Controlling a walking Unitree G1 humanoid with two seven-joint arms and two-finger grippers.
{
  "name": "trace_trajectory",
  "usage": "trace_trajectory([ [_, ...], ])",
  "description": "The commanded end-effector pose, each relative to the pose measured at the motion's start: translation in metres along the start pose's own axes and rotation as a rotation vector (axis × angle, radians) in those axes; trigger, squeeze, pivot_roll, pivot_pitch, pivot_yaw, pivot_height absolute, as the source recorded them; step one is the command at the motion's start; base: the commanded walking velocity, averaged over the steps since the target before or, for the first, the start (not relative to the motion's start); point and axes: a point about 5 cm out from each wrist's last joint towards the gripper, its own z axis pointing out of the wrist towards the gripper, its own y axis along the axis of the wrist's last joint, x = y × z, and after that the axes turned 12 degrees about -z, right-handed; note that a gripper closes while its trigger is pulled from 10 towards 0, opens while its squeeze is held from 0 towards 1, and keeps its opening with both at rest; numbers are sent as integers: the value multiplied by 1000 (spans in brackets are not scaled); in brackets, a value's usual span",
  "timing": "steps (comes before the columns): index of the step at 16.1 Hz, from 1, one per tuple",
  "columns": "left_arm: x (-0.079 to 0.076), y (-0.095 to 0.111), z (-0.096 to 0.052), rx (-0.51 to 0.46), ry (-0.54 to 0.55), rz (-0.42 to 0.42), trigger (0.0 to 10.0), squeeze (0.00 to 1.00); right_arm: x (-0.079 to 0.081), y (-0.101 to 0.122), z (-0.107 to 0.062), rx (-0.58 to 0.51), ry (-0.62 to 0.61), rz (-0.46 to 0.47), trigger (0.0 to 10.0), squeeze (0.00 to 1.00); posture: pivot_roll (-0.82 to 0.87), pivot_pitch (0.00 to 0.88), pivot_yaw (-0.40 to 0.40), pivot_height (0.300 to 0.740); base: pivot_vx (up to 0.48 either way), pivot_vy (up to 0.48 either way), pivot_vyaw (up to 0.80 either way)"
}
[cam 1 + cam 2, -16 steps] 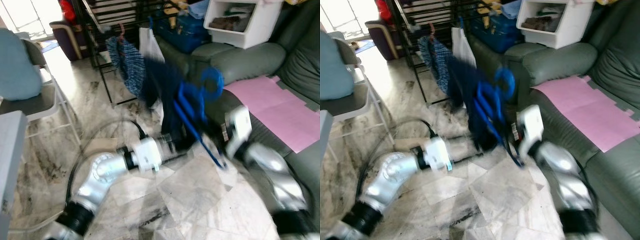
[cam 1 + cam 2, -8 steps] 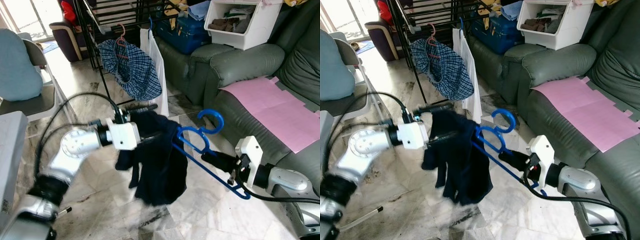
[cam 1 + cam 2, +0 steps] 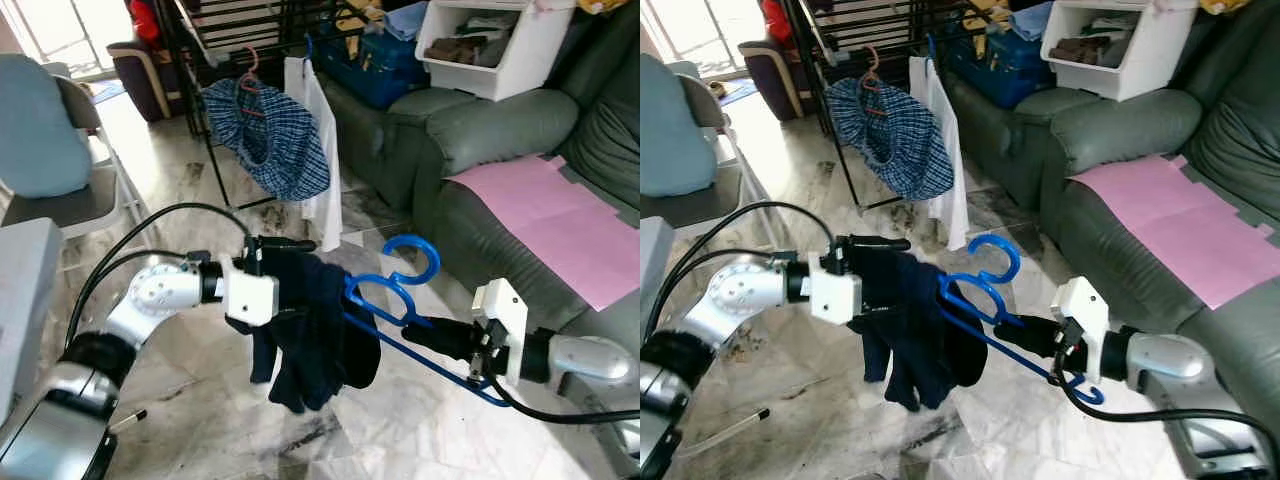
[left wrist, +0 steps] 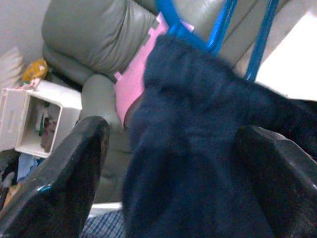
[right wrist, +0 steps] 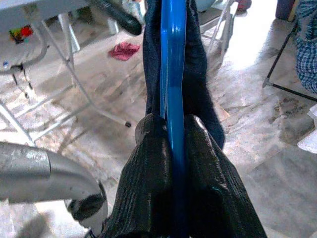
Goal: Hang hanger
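While the dark navy garment (image 3: 318,330) now hangs below the left arm, after swinging up and out above the arms earlier, the job itself is not yet near its end. Nearest the camera, the right hand (image 3: 1025,335) pinches the hanger's upper arm between its two black fingers (image 5: 153,163), pressed tight on either side of the blue plastic, with the hook curling up and free. Just beside it, the left hand (image 3: 290,285) has come in a little lower and nearer the hanger; its fingers (image 4: 69,173) stand spread wide either side of the cloth, so I judge it is steadying or tugging the garment, not clamping it.

The whole scene has also shifted slightly, which reads as the head moving.

Farther off across the marble floor (image 3: 200,190) stands the black drying rack (image 3: 215,60), carrying a checked blue shirt (image 3: 268,140) on a pink hanger and a white cloth (image 3: 320,140) beside it. The hanger is well apart from those rails, so the carry and the hooking-on remain. Beyond, the green sofa (image 3: 500,120) holds a white bin (image 3: 495,45).
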Motion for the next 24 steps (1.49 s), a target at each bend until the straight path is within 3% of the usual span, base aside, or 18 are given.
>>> trace_trajectory([
  [1, 6, -1, 2, 32, -34, 12, 10000, 1000, 3, 10, 2, -22, 57, -65, 10000, 0, -139, 0, 36, 740, 0, 0, 0],
  [2, 7, -3, 3, 50, -47, -2, 10000, 1000, 4, 9, 1, -10, 60, -76, 10000, 0, -142, 0, 38, 740, 0, 0, 0],
  [3, 8, -6, 3, 74, -88, -30, 0, 0, 4, 9, 0, -2, 59, -87, 10000, 0, -144, 0, 39, 740, 0, 0, 0],
  [11, 13, -21, 7, 218, -233, -231, 0, 0, 1, 9, 3, 19, 52, -143, 10000, 0, -149, 0, 35, 740, 0, 0, 0],
  [24, 26, -11, 20, 205, -291, -253, 0, 0, 5, -4, 12, 74, 67, -198, 10000, 0, -154, 0, 36, 740, 0, 0, 0],
])
